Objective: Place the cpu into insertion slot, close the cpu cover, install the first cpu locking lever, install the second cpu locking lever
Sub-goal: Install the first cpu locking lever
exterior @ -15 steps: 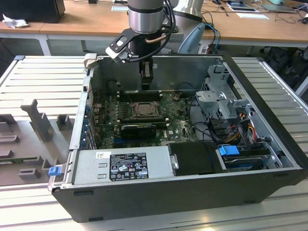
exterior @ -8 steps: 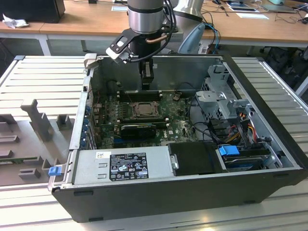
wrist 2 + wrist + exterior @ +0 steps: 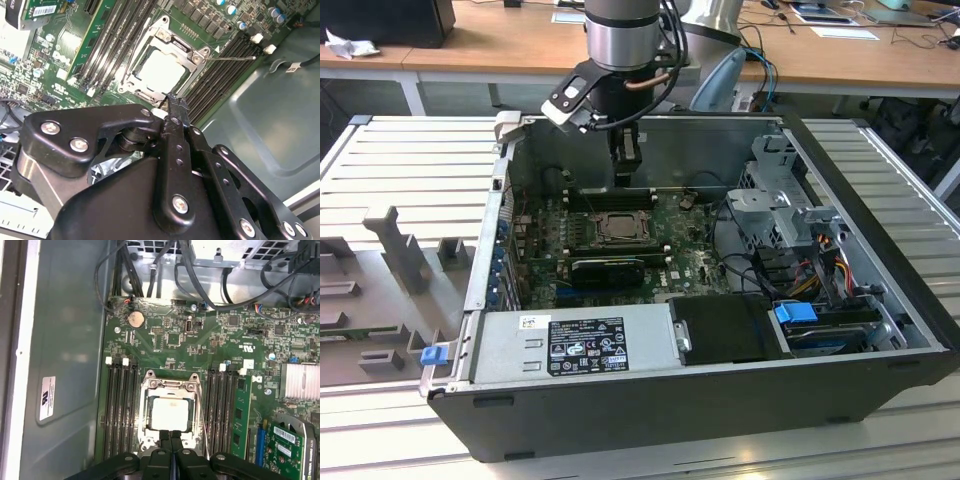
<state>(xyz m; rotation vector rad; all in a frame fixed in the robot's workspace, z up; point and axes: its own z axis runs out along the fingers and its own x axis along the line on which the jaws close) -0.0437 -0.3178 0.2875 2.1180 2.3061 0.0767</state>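
The gripper (image 3: pixel 170 436) has its two fingers pressed together and holds nothing. Its tip hangs over one edge of the insertion slot (image 3: pixel 148 415). The cpu (image 3: pixel 170 412) lies flat in the slot, shiny side up, just past the tip, under the cpu cover (image 3: pixel 170 386). A thin locking lever (image 3: pixel 203 415) runs along the slot's side.
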